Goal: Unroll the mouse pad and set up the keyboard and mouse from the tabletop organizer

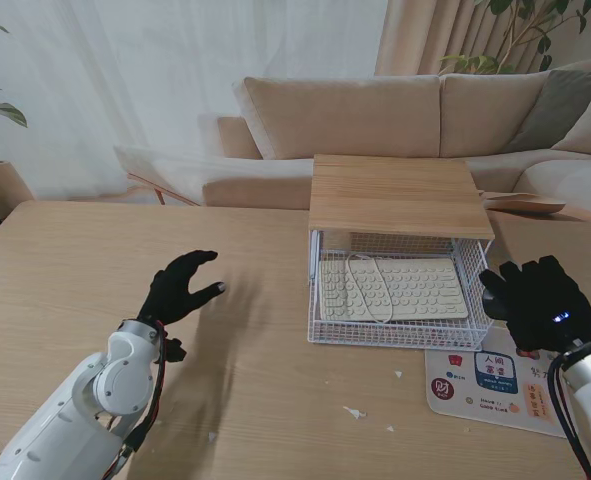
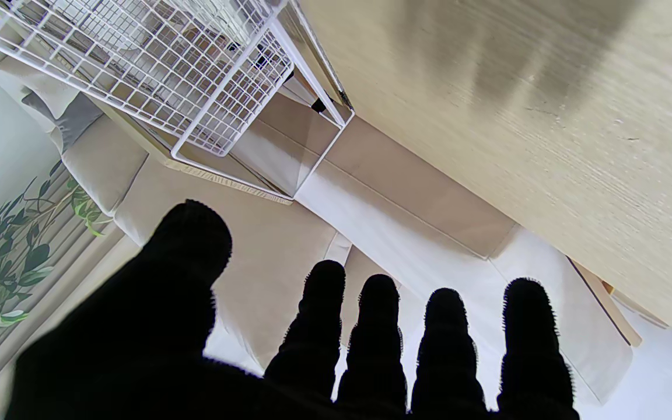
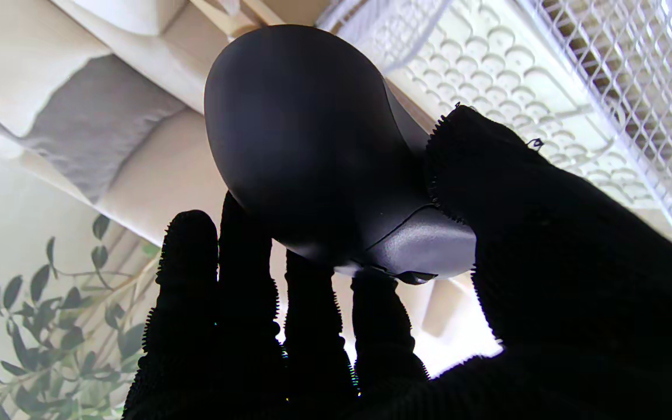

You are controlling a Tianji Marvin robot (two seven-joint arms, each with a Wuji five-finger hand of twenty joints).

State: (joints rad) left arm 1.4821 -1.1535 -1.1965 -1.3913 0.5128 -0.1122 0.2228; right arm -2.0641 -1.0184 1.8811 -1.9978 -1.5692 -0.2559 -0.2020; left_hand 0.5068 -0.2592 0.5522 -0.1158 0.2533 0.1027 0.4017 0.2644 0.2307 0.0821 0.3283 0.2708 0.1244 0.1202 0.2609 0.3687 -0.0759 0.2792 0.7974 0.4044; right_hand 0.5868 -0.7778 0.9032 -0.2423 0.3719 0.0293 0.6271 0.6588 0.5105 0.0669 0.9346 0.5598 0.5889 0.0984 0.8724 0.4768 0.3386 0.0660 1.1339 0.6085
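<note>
The white wire organizer [image 1: 405, 335] with a wooden top [image 1: 393, 193] stands right of the table's middle. A cream keyboard [image 1: 395, 290] with its cable lies inside it, also seen as the keyboard [image 3: 505, 76] past my right thumb. My right hand [image 1: 542, 303] hovers at the organizer's right front corner, shut on a black mouse [image 3: 307, 146], thumb on one side and fingers [image 3: 242, 303] on the other. The mouse pad [image 1: 480, 385] lies flat nearer to me, partly under that hand. My left hand [image 1: 182, 285] floats open over bare table, left of the organizer [image 2: 196, 76], fingers [image 2: 377, 344] spread.
A beige sofa [image 1: 375, 115] runs behind the table's far edge, with a grey cushion [image 1: 565, 105]. Small white scraps [image 1: 353, 411] lie on the wood near the pad. Leafy plants [image 1: 520, 30] stand at the back right.
</note>
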